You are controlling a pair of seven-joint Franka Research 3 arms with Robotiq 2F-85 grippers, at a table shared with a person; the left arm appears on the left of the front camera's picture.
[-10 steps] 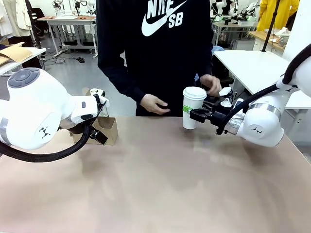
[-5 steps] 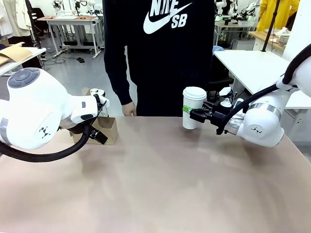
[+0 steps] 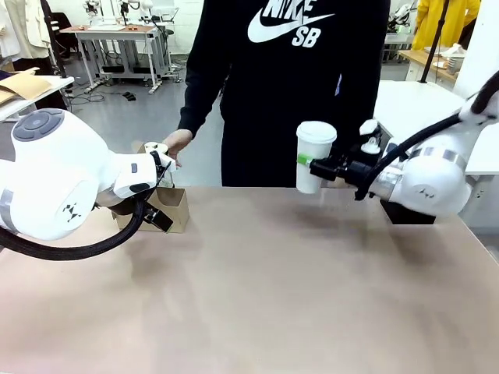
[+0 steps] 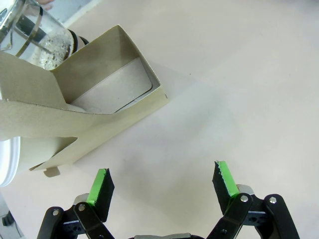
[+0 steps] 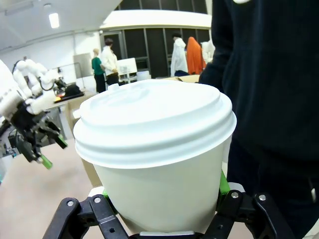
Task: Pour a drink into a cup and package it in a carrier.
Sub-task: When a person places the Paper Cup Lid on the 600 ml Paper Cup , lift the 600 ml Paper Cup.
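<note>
Our right claw [image 5: 162, 199] is clamped on the cup [image 5: 154, 149], with a green pad [image 5: 223, 183] pressed to either side of its lower wall. The cup is upright and has its white lid [image 5: 152, 117] on. From the front we see it held over the far right of the tabletop [image 3: 257, 296], just in front of the person [image 3: 288, 93] in a dark top.

Our left claw [image 4: 162, 181] is spread wide and grips nothing. Its fingertips hang over bare tabletop just beside the carrier [image 4: 99, 94]. The carrier sits at the far left of the tabletop, well apart from the cup. A glass vessel [image 4: 30, 30] stands right behind it, and the person's hand [image 3: 176, 143] is near that vessel's top.
</note>
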